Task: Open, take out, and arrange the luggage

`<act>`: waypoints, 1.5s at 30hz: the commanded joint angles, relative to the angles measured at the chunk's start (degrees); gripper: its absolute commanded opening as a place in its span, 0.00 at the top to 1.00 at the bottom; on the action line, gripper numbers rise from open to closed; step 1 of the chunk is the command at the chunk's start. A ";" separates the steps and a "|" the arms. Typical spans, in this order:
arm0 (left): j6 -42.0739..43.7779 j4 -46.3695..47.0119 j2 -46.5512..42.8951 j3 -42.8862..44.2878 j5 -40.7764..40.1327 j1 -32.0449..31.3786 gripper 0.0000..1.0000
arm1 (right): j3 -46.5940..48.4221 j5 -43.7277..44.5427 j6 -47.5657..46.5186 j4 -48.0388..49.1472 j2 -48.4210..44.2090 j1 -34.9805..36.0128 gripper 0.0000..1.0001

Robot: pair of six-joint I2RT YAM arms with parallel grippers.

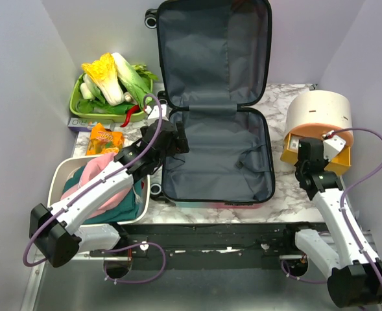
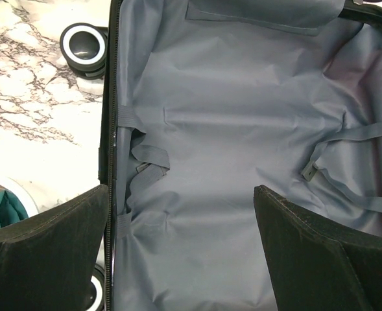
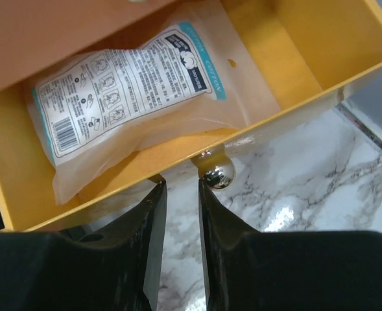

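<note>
The luggage (image 1: 216,155) lies wide open in the middle of the marble table, lid leaning against the back wall, and only its dark grey lining and loose straps (image 2: 242,129) show inside. My left gripper (image 1: 178,139) hovers over the left side of the lower half, open wide (image 2: 181,188) with nothing between its fingers. At the right, my right gripper (image 1: 305,152) sits at the front of a pulled-out yellow drawer (image 3: 294,58). Its jaws (image 3: 181,184) stand slightly apart and empty, with the drawer's chrome knob (image 3: 216,173) just outside the right fingertip.
A white-printed packet (image 3: 126,84) lies in the drawer, under a cream cylindrical container (image 1: 319,110). A white basin (image 1: 61,172) of clothes (image 1: 106,194) sits front left. Behind it are an orange snack pack (image 1: 104,139) and a green basket (image 1: 80,107) of vegetables. Some luggage wheels are visible.
</note>
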 commanded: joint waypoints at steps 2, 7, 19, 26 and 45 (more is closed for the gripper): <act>0.76 -0.06 0.33 1.89 -2.02 0.05 0.01 | 0.22 1.71 -3.30 11.20 1.82 -1.50 0.65; 1.02 -0.41 0.77 2.25 -3.07 0.05 0.01 | -1.62 3.62 -8.66 19.21 2.53 -1.76 0.57; 1.46 -1.29 2.18 3.83 -4.21 0.06 0.01 | -3.47 4.42 -10.78 32.92 9.47 -4.67 0.57; 0.76 -2.43 1.56 3.48 -5.01 0.14 0.01 | -6.36 5.39 -8.93 40.12 11.14 -4.75 0.53; -1.35 -6.04 0.24 4.71 -5.80 0.14 0.01 | -7.52 -8.11 -5.94 29.19 1.93 -4.75 0.37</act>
